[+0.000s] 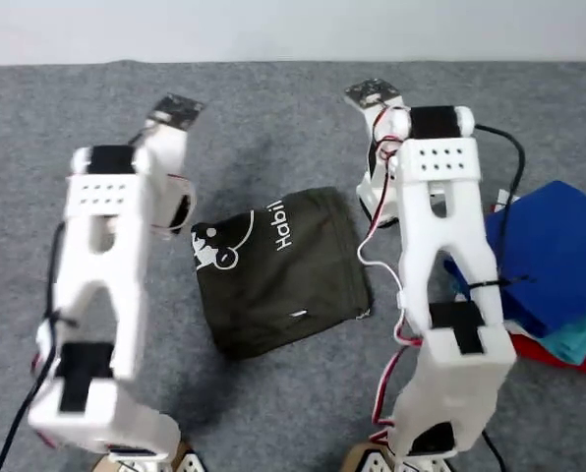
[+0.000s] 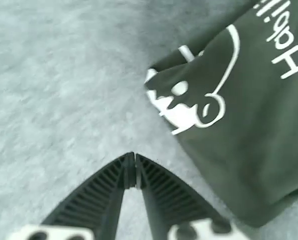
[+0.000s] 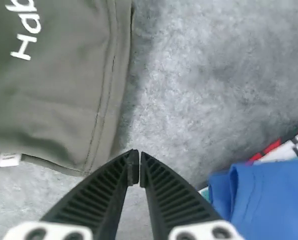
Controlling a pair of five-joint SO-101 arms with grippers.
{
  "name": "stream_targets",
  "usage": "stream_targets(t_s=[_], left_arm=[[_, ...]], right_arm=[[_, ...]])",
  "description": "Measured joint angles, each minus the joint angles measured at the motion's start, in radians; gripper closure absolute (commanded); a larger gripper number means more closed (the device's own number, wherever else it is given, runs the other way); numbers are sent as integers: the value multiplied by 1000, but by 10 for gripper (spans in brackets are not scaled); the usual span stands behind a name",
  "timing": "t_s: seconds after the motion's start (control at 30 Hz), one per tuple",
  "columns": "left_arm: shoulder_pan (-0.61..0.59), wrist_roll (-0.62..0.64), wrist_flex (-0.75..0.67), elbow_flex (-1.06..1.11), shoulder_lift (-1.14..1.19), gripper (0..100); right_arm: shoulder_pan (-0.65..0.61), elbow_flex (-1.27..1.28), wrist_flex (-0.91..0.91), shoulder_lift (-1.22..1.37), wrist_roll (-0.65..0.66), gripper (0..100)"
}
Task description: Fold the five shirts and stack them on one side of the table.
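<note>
- A grey, felt-like table (image 1: pixel 273 108) runs up to a pale wall (image 1: pixel 273 29) at the back
- The left gripper (image 2: pixel 135 172) hangs over bare felt just beside the printed corner of the dark green shirt (image 1: pixel 283 270), its fingers pressed together on nothing
- The dark green shirt lies folded into a rough square in the middle of the table, between the two arms and apart from the pile
- The right gripper (image 3: pixel 139 167) sits just off the shirt's seamed edge, its fingers likewise together and empty
- At the table's right side the blue shirt (image 1: pixel 554 256) tops a pile, with a teal shirt (image 1: pixel 578 339) and a red shirt (image 1: pixel 568 356) showing beneath
- Risk, as I judge it: a pinch that takes only the top layer would pull the fold open during the carry
- Dragging over the felt could bunch the cloth, and a careless drop could knock the pile askew
</note>
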Motion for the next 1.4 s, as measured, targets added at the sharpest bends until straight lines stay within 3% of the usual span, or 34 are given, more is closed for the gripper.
stream_targets(t_s=[0.1, 0.3, 0.57, 0.8, 1.3, 1.4], left_arm=[[-71, -12, 2, 71, -106, 994], [-269, -83, 2, 239, -262, 994], [-482, -180, -75, 460, -402, 994], [-531, -222, -140, 563, -466, 994], [-532, -241, -152, 569, -476, 994], [-532, -245, -152, 569, -476, 994]], right_arm=[[-41, 94, 2, -69, -21, 959], [-83, 353, 2, -120, -92, 768], [-207, 414, -61, -120, -203, 747], [-325, 416, -133, -101, -255, 747], [-330, 407, -262, 213, -287, 751], [-330, 393, -262, 250, -287, 820]])
